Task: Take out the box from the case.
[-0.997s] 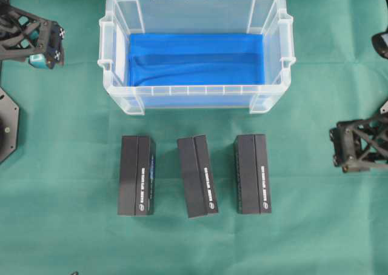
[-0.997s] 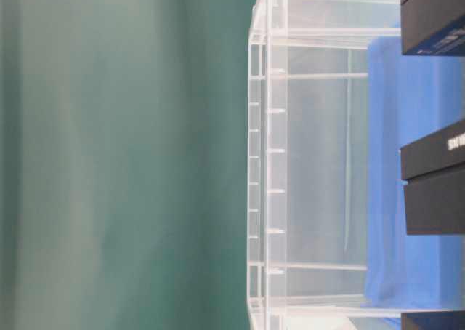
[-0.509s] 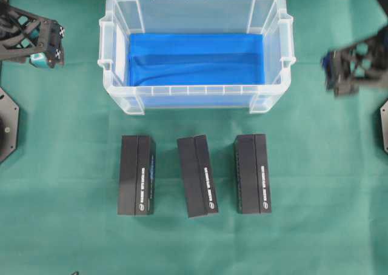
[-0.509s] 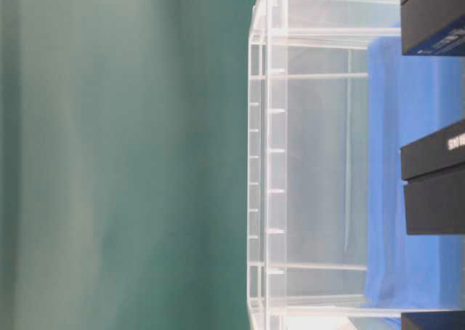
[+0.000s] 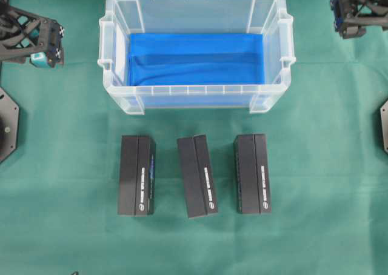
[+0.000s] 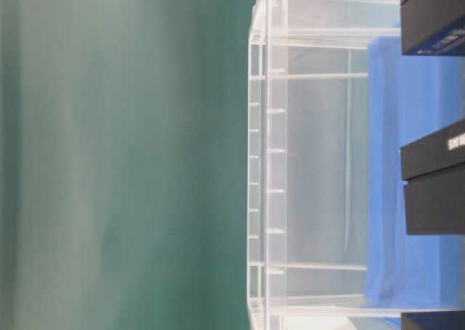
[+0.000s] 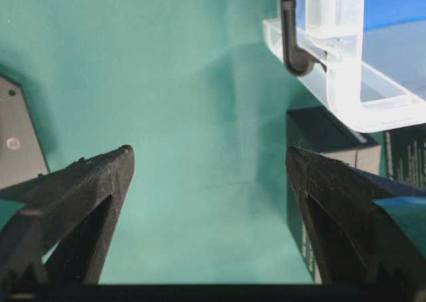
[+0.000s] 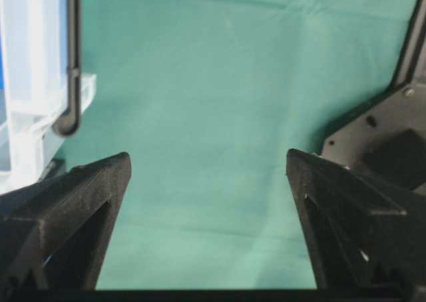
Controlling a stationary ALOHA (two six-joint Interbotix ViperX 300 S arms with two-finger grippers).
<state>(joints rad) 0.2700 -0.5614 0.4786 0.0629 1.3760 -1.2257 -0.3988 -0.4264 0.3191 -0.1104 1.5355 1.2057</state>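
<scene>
Overhead view: the case [image 5: 195, 51] sits at the top middle of the green surface [image 5: 66, 166], holding only its blue cloth [image 5: 195, 59]. Three black boxes stand in a row just below it, outside: left box [image 5: 136, 175], middle box [image 5: 197, 176], slightly skewed, right box [image 5: 252, 173]. The left pincer [image 5: 47, 49] is at the left edge, its arm cut off by the frame. The right pincer [image 5: 347, 22] is at the top right corner, partly cropped; a second ago it was low at the right edge beside the box row, so it has swung up past the case's end. Boxes and case unchanged.

Table-level view: picture turned sideways. Case wall [image 6: 265, 163] fills the middle; boxes only as dark slabs cropped at the right edge [image 6: 436, 177]. Pincers hard to make out here.

Left wrist view: pincer [image 7: 208, 172] fingers set wide apart over bare surface, nothing between them. Case corner [image 7: 346, 96] upper right; a box [image 7: 319, 142] partly hidden behind the right finger.

Right wrist view: pincer [image 8: 208, 175] fingers likewise spread, nothing gripped. Case edge [image 8: 33, 82] cropped at left; a dark base plate [image 8: 386, 136] at right.
</scene>
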